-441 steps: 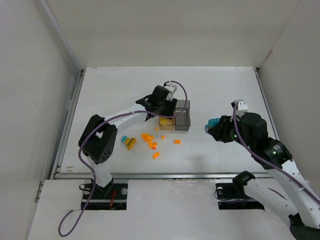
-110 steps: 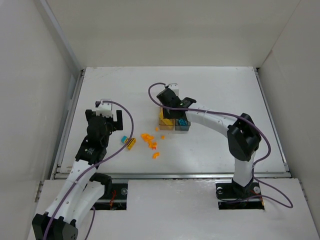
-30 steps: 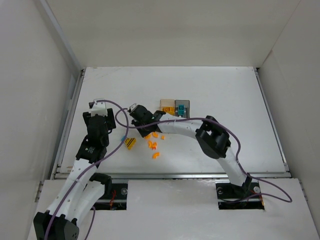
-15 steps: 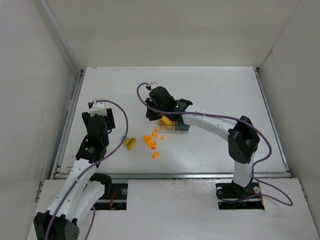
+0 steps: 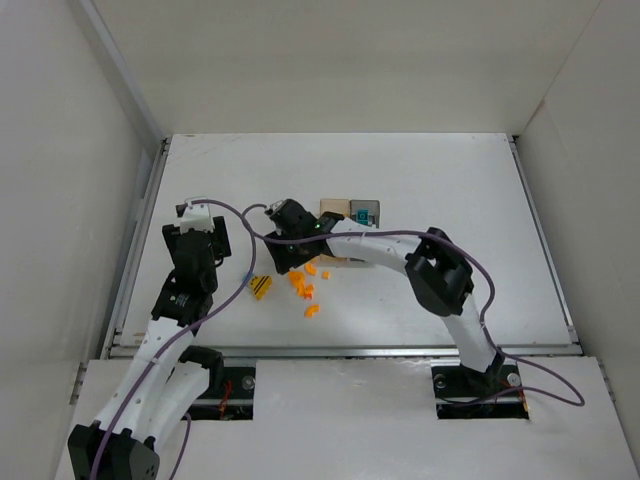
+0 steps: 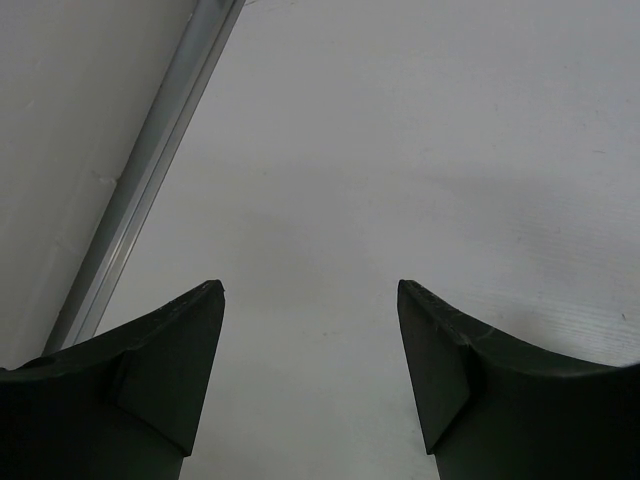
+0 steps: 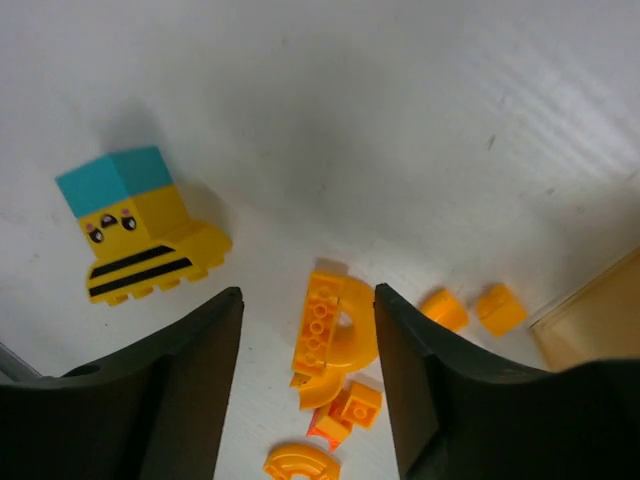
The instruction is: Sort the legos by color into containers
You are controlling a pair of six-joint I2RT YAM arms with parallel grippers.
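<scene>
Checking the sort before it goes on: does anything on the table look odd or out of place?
One thing: the striped yellow brick left of the orange bricks seems joined to a teal block, two colours in one piece, awkward for sorting by colour.

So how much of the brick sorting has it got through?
Partly done: a teal brick lies in the grey bin. Nothing is in hand; the right gripper hangs open over the orange bricks, the left gripper open, no brick under it. Left: that orange scatter and the striped yellow brick with its teal block, all on the table.
</scene>
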